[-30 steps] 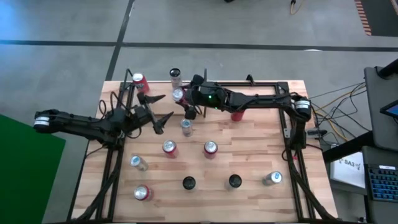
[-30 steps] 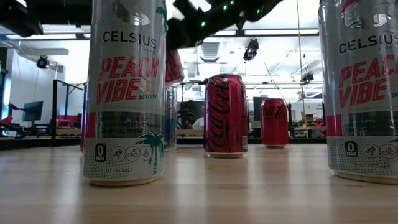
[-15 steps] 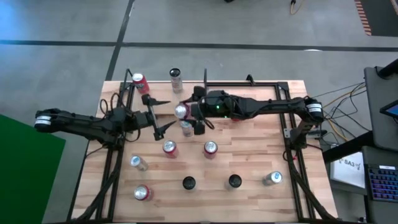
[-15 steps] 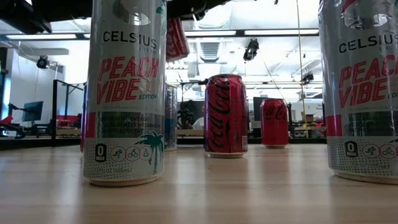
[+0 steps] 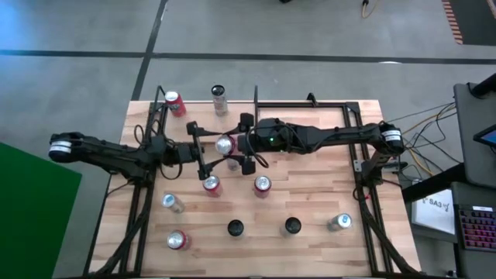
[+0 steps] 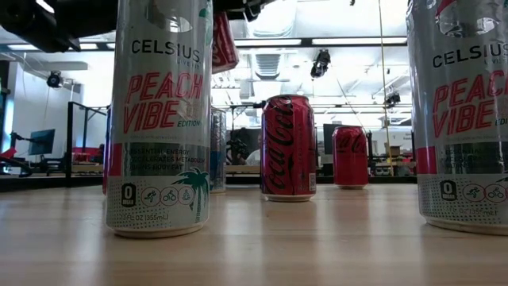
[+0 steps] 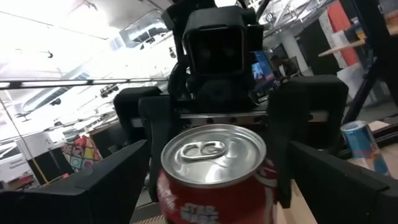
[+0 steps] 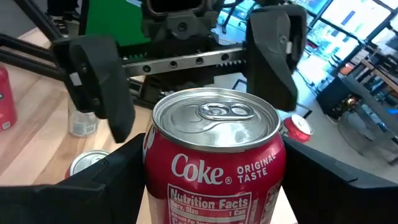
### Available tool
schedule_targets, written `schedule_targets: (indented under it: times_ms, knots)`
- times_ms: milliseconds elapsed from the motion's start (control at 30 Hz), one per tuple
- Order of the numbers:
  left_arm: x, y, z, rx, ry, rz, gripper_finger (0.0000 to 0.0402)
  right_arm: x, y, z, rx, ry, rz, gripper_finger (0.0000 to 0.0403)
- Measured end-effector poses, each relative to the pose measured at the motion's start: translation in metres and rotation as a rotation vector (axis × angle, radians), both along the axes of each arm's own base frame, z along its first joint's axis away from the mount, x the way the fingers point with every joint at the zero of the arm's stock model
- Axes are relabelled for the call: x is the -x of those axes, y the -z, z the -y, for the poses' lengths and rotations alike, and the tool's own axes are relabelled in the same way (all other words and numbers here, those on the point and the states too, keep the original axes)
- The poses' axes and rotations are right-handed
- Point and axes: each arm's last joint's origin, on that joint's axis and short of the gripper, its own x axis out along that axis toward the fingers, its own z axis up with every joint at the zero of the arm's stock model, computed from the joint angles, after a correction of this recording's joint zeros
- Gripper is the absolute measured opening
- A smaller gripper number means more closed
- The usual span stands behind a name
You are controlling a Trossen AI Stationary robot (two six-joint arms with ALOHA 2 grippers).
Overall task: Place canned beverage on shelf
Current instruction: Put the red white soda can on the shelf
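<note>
Canned beverage: red aluminium Coke can (image 5: 225,144), upright with its silver pull-tab top facing up. It is held off the wooden table (image 5: 310,203), mid-table towards the back.
Left gripper: left gripper (image 5: 206,149) with dark fingers spread wide. One finger stands on each side of the can, apart from its wall, with nothing gripped.
Key relation: the can lies straight ahead of the left gripper, between its fingers. Its long axis is vertical, across the line of both arms.
Right gripper: right gripper (image 5: 235,145) is clamped on the can's sides and carries it, facing the left gripper head-on.
Nearer arm: both are at the can, but only the right has hold of it.
Shelf: light wood board edged with thin black metal rods (image 5: 325,104), right of the can at the table's back. The black upright divider rod (image 5: 256,94) stands just behind the can.
Judgement: the can goes right and back to reach the shelf, but the left arm looks set to take it over from the right.
Count, cans: eleven visible.
- Red: five, including the held one.
- Silver: three, one half hidden under the grippers.
- Black-topped: two.
- Slim, at the back edge: one.
Count, other: two arms, two grippers, one shelf, one divider rod.
</note>
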Motion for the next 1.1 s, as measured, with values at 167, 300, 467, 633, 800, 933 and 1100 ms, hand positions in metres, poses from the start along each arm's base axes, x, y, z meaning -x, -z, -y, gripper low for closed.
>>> schedule_targets:
  times_ms: [167, 300, 467, 633, 800, 933, 1100]
  knots:
    - [0.006, -0.007, 0.0, 0.004, 0.001, 0.031, 0.0362, 0.009, -0.01, 0.0, -0.026, 0.017, 0.002, 0.029]
    - [0.012, -0.009, 0.0, 0.01, 0.003, 0.01, 0.0362, 0.023, -0.022, -0.001, -0.052, 0.019, -0.001, 0.029]
    - [0.013, -0.006, 0.001, 0.07, 0.031, -0.028, 0.0362, 0.038, -0.022, -0.003, -0.127, -0.03, 0.019, 0.029]
    - [0.005, -0.001, 0.003, 0.109, 0.129, -0.034, 0.0362, 0.044, -0.016, -0.005, -0.148, -0.05, 0.141, 0.029]
    - [-0.001, 0.004, 0.003, 0.145, 0.138, -0.033, 0.0362, 0.043, -0.002, -0.005, -0.143, -0.057, 0.21, 0.029]
    - [-0.005, 0.006, 0.003, 0.161, 0.143, -0.012, 0.0362, 0.041, 0.004, -0.008, -0.131, -0.07, 0.276, 0.029]
    - [-0.017, 0.011, 0.001, 0.183, 0.088, -0.033, 0.0362, 0.037, 0.007, -0.011, -0.125, -0.125, 0.296, 0.0291]
